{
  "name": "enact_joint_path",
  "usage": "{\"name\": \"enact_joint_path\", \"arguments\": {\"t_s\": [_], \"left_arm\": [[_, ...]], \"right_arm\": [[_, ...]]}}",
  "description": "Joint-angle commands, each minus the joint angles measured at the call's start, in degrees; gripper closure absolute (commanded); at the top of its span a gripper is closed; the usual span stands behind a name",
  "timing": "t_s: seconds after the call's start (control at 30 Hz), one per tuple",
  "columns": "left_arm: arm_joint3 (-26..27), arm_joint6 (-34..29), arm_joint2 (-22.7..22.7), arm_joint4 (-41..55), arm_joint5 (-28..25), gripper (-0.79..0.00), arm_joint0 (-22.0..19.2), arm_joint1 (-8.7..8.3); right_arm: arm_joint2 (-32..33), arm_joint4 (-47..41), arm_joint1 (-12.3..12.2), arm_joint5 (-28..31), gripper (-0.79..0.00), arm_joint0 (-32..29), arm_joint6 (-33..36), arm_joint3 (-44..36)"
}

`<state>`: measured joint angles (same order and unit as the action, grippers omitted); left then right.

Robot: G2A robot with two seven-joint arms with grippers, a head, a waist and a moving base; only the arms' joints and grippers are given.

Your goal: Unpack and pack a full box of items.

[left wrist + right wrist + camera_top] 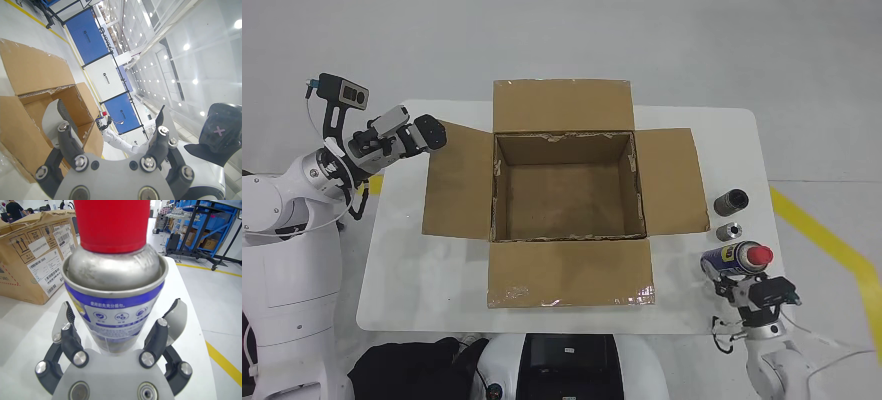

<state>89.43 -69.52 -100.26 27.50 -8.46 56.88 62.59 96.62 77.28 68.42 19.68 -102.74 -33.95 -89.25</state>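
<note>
Right tool [122, 304] spread around blue-labelled red-capped can [113, 279].

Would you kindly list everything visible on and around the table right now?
Open brown cardboard box: one, brown, table centre, flaps spread.
Metal spray can with red cap: one, blue and silver, beside the box on the right arm's side.
Short dark cylinder: one, black-grey, on the table beyond the can.
Small metal cylinder: one, silver, between the dark cylinder and the can.
Rounded white table: one, white, under everything.
Left tool: one, grey-black, open, by the box's opposite flap.
Right tool: one, grey-black, open around the can.
</note>
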Motion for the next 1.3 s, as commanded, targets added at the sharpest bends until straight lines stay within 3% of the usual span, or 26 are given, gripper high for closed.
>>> {"name": "enact_joint_path", "arguments": {"t_s": [0.0,0.23,0.37,0.6,0.87,1.27], "left_arm": [[0.0,0.0,0.0,0.0,0.0,-0.785,0.0,0.00],[0.0,0.0,0.0,0.0,0.0,-0.785,0.0,0.00],[0.0,0.0,0.0,0.0,0.0,-0.785,0.0,0.00],[0.0,0.0,0.0,0.0,0.0,-0.785,0.0,0.00],[0.0,0.0,0.0,0.0,0.0,-0.785,0.0,0.00],[0.0,0.0,0.0,0.0,0.0,-0.785,0.0,0.00]], "right_arm": [[-0.1,0.6,0.0,-0.5,-0.388,-0.2,-0.6,-0.1],[-0.2,0.9,0.1,-1.2,-0.240,0.1,-0.7,-0.2],[0.3,1.1,0.0,-1.3,0.000,-0.8,-0.6,-1.5],[3.9,3.7,-0.4,0.3,0.000,-9.5,-1.4,-11.5],[9.8,0.3,-0.3,-0.2,0.000,-18.1,-0.2,-23.1],[15.9,-7.8,-0.1,-0.4,0.000,-18.4,7.5,-36.4]]}}
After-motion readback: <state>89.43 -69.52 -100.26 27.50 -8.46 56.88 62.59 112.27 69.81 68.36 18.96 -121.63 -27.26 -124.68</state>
